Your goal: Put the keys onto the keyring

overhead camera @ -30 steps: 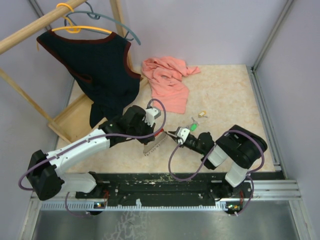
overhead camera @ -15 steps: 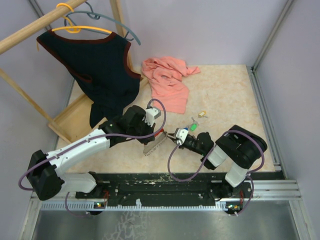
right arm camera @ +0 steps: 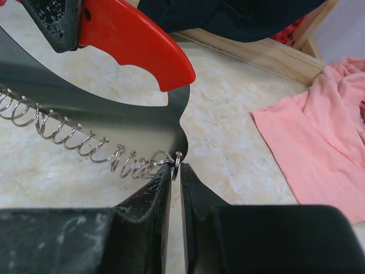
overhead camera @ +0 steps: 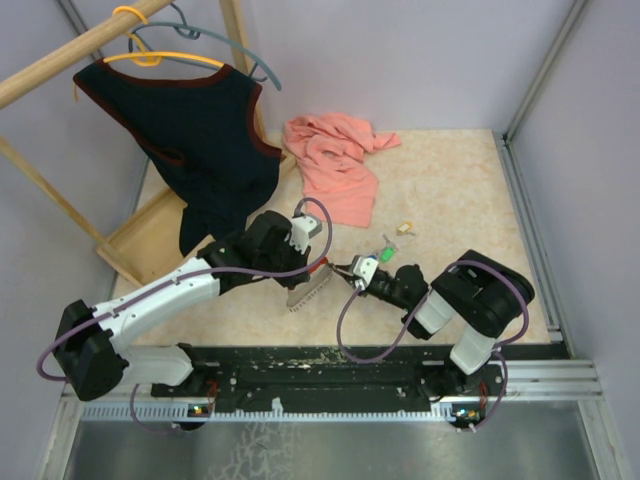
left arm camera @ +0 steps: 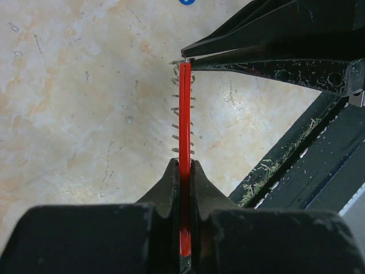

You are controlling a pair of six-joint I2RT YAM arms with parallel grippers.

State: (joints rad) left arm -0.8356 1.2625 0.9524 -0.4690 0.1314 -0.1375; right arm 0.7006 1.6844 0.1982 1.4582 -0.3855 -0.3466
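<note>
**Operator:** Describe the surface and the enclosure.

**Technician:** The worktop [overhead camera: 460, 190] is beige with a marbled stone pattern. The left wrist view shows fine scratches and dark specks on it. A black rail [overhead camera: 330, 375] runs along the near edge, at the bottom of the overhead frame, and carries pale green flecks. Pale purple walls [overhead camera: 400, 60] close off the back and both sides.

**Operator:** What else stands in the room?

**Technician:** A wooden rack [overhead camera: 60, 63] occupies the upper left of the overhead frame, with a dark sleeveless garment [overhead camera: 200, 140] hanging from it. A pink cloth [overhead camera: 335, 165] lies crumpled at upper centre.

**Operator:** Locate the task items.

**Technician:** The keyring [overhead camera: 310, 287] is at centre frame, held between the two arms. It has a red grip on one side and a grey metal plate on the other, with a row of small wire loops along the plate edge. A green key [overhead camera: 385, 258] sits just beside the right arm's wrist; contact cannot be determined. A pale yellow key [overhead camera: 405, 228] lies on the worktop above it in the frame, apart from both arms.

**Operator:** State of each end effector?

**Technician:** Left end effector [left arm camera: 182, 168]: fingers together, clamped on the red side of the keyring, which is seen edge-on. Right end effector [right arm camera: 175, 171]: fingers drawn close with a narrow slit between them, pinching the end wire loop at the plate's corner.
</note>
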